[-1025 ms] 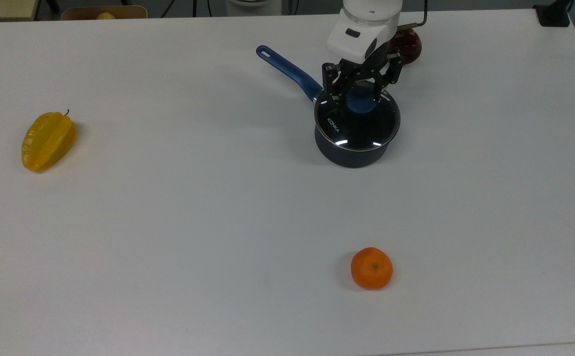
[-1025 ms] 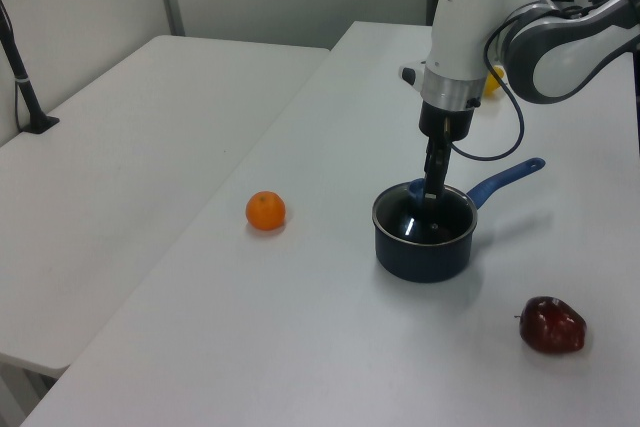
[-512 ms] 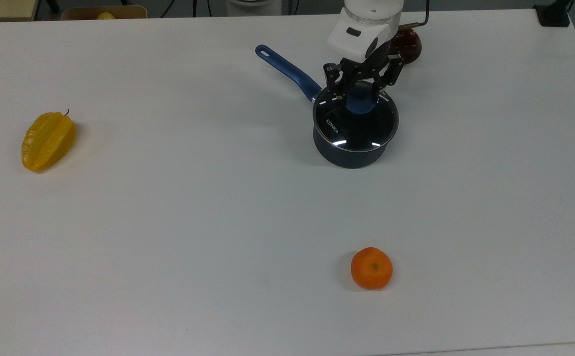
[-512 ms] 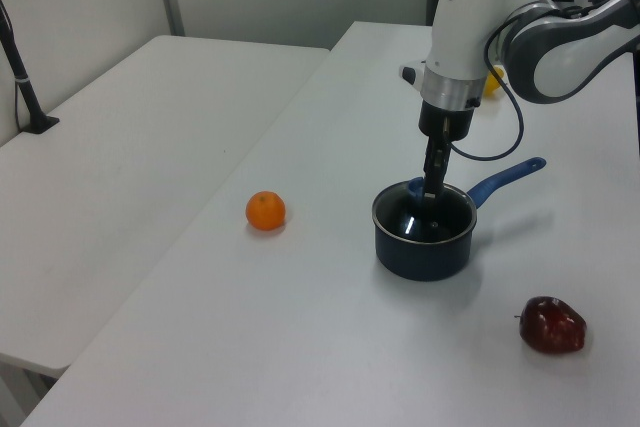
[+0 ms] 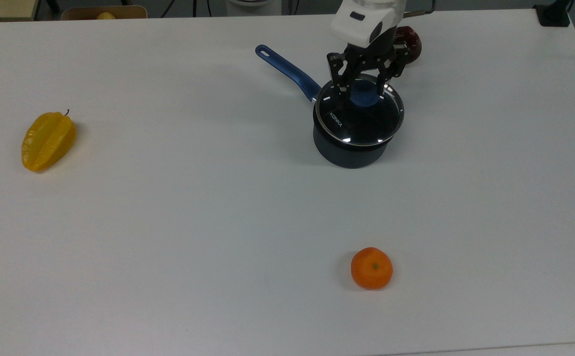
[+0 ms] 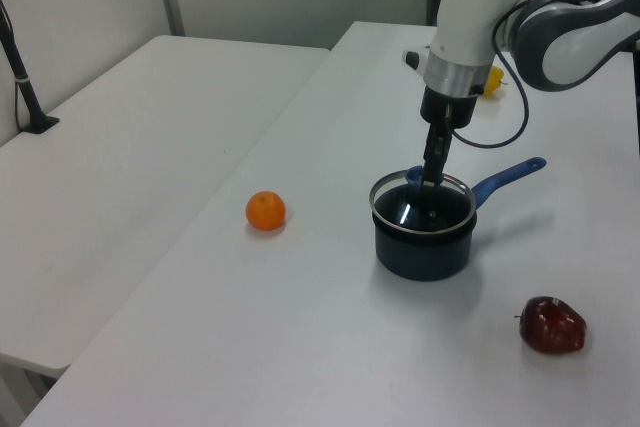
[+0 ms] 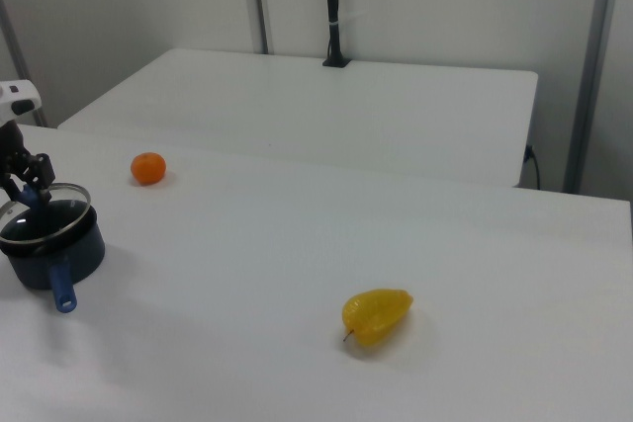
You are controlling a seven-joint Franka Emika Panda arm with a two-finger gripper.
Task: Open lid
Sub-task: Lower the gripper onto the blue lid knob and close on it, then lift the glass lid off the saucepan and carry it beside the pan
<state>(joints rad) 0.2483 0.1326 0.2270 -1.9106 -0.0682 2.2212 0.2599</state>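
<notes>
The black two-finger pincer point(image 5: 364, 88) of the white robot arm point(image 6: 478, 17) points straight down and is clamped on the blue round knob point(image 5: 365, 95) at the centre of the round clear glass lid with a thin metal rim point(image 5: 359, 112), one finger on each side of the knob. The lid hangs just above the dark round saucepan point(image 5: 349, 148), with a gap showing between its rim and the pan's edge in the left view point(image 6: 423, 199) and the right view point(image 7: 42, 212); in the top view it sits slightly toward the top view's right of the pan's mouth. The pan's long blue handle point(image 5: 287, 72) reaches toward the top view's upper left. Just behind the pincer lies a dark red apple-like fruit point(image 5: 410, 42). Nearer the top view's bottom edge rests a small orange mandarin point(image 5: 372, 268), well apart from the pan, and a yellow starfruit point(image 5: 48, 141) lies far off on the top view's left of the white table point(image 5: 178, 207).
</notes>
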